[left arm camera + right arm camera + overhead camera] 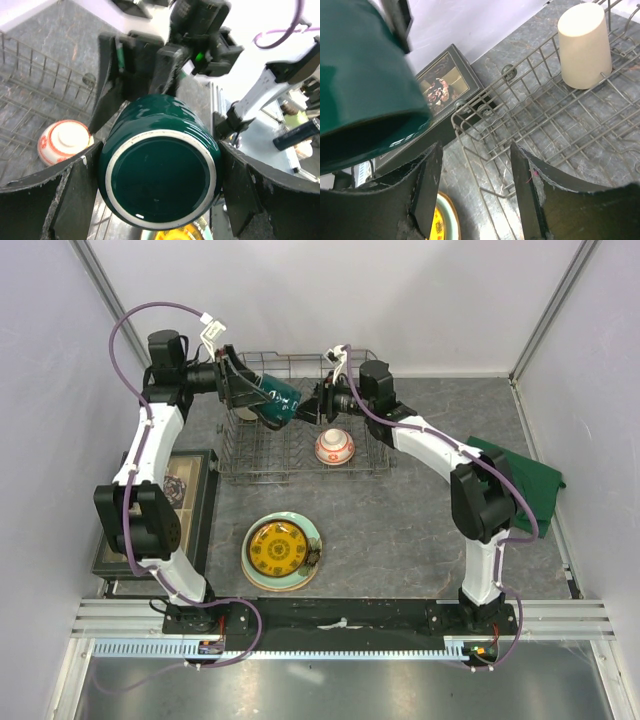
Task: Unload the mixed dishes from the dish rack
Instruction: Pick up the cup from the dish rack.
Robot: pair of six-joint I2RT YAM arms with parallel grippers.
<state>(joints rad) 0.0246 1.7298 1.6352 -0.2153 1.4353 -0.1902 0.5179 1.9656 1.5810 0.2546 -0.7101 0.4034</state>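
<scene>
Both arms reach over the dish rack [290, 455] at the worktop's [400, 530] far edge, left fingers [75, 195] clamping the dark green mug [160, 175], right fingers [420, 185] apart beside it.

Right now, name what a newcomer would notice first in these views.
The mug stands out: it lies sideways in the air above the rack, clamped by the left gripper, with the open right gripper close at its far end. Then come the yellow plate, stacked on a green plate in front of the rack, and the bowl, upside down inside the rack.
</scene>
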